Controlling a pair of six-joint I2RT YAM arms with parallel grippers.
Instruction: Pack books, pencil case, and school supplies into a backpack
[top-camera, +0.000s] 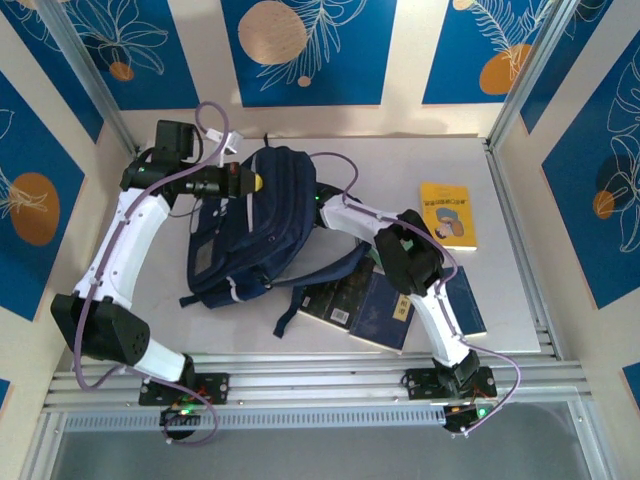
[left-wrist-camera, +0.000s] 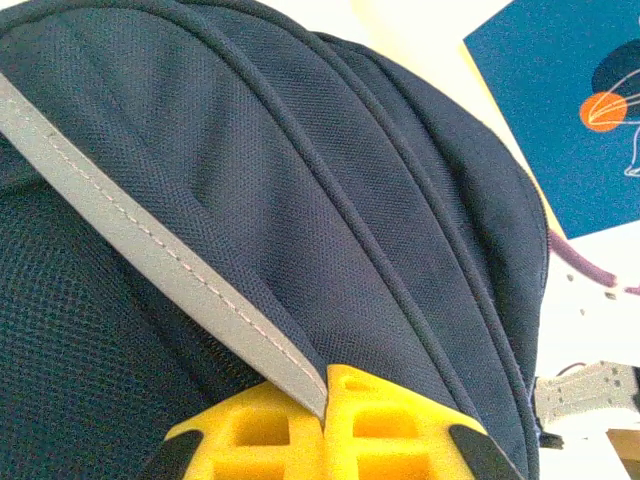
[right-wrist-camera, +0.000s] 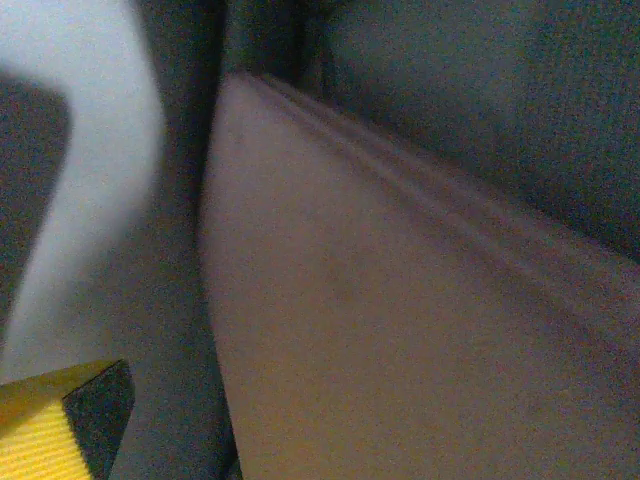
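1. On the grey table (top-camera: 505, 300), left of middle, I see the navy backpack (top-camera: 250, 230) tilted up with its top toward the far wall.
2. My right arm (top-camera: 420, 270) stretches from its base to the backpack's right side, and its wrist end goes into the opening there.
3. Three dark books lie near the front edge, just right of the backpack and partly under that arm: a black book (top-camera: 335, 298) with gold pattern, a navy book (top-camera: 383, 312) and a second navy book (top-camera: 468, 300). A yellow book (top-camera: 448, 215) lies alone farther back on the right, well apart from the backpack.
4. The pale pink pencil case (right-wrist-camera: 380, 330) sits inside the dark interior, close to my right wrist camera.
5. My left gripper (left-wrist-camera: 325, 400) is clenched on the backpack's top edge, pinching the fabric at its grey stripe (left-wrist-camera: 150, 250).
6. The right gripper's yellow finger (right-wrist-camera: 55, 430) stands far out to the side, clear of the pencil case. The jaws are spread and grasp nothing.
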